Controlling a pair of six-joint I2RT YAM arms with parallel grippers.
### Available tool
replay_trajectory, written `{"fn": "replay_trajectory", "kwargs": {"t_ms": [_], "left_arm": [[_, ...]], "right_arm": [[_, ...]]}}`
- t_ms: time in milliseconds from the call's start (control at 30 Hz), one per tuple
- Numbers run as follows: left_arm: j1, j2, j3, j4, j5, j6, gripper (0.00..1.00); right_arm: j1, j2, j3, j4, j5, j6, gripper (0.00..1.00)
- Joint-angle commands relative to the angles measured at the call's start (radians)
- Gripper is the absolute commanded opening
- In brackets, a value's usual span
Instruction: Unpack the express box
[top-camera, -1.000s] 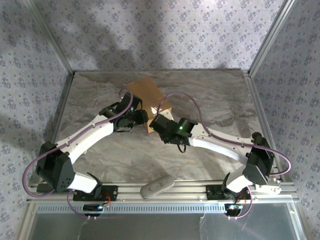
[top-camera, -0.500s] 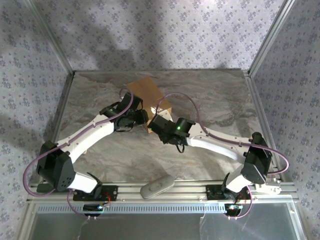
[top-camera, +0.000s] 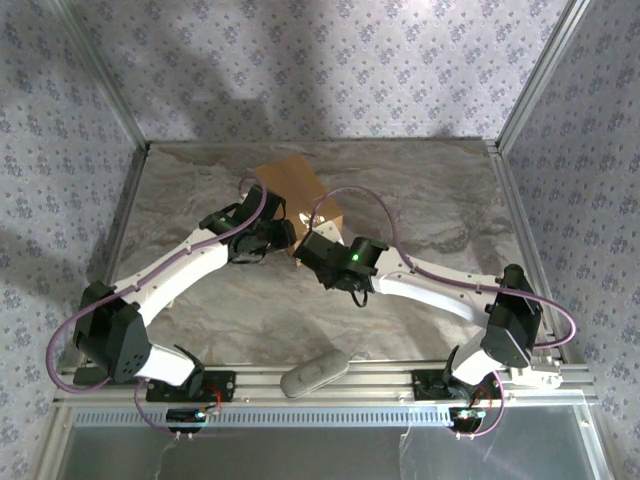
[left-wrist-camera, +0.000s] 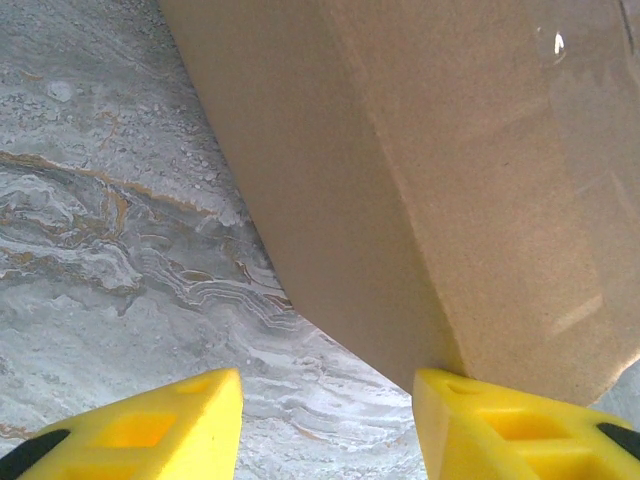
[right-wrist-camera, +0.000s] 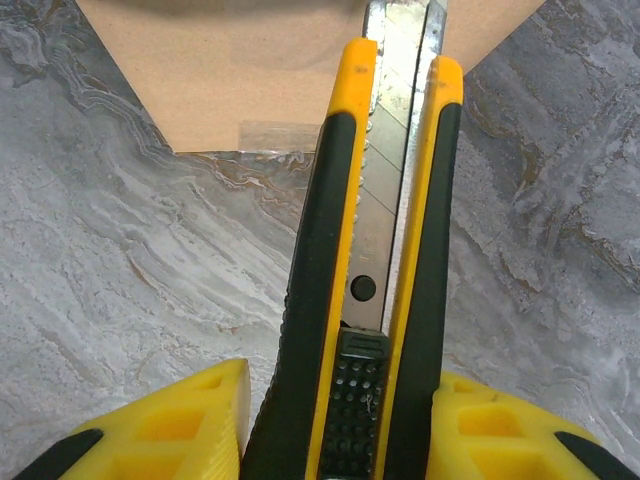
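Holding a yellow-black cutter knife (right-wrist-camera: 372, 250) by its handle, the R gripper (right-wrist-camera: 340, 392) is clamped on it, blade out and pointing at the express box (top-camera: 292, 180). In the wrist view the blade crosses the box edge, beside a clear tape strip (right-wrist-camera: 272, 135). Box stands on the marble table (top-camera: 440, 200), mid-back, w/ both arms meeting at its near corner. L gripper (left-wrist-camera: 326, 400) has fingers apart, nothing between them. The box's lower corner is just by one finger; touching or not, cannot tell.
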Motion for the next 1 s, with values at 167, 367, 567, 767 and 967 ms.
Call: {"fn": "replay_trajectory", "kwargs": {"t_ms": [167, 367, 567, 767, 967], "left_arm": [[-0.059, 0.043, 0.067, 0.264, 0.145, 0.0, 0.51], [-0.059, 0.041, 0.07, 0.26, 0.143, 0.006, 0.51], [-0.059, 0.041, 0.073, 0.257, 0.141, 0.007, 0.51], [-0.059, 0.042, 0.074, 0.262, 0.143, 0.005, 0.51], [-0.06, 0.044, 0.074, 0.263, 0.145, 0.004, 0.51]], "right_arm": [[0.146, 0.021, 0.045, 0.206, -0.386, -0.244, 0.0], [0.151, 0.014, 0.04, 0.227, -0.413, -0.285, 0.0], [0.156, 0.015, 0.045, 0.226, -0.422, -0.302, 0.0], [0.165, 0.016, 0.048, 0.226, -0.424, -0.304, 0.0], [0.172, 0.017, 0.056, 0.249, -0.429, -0.307, 0.0]]}}
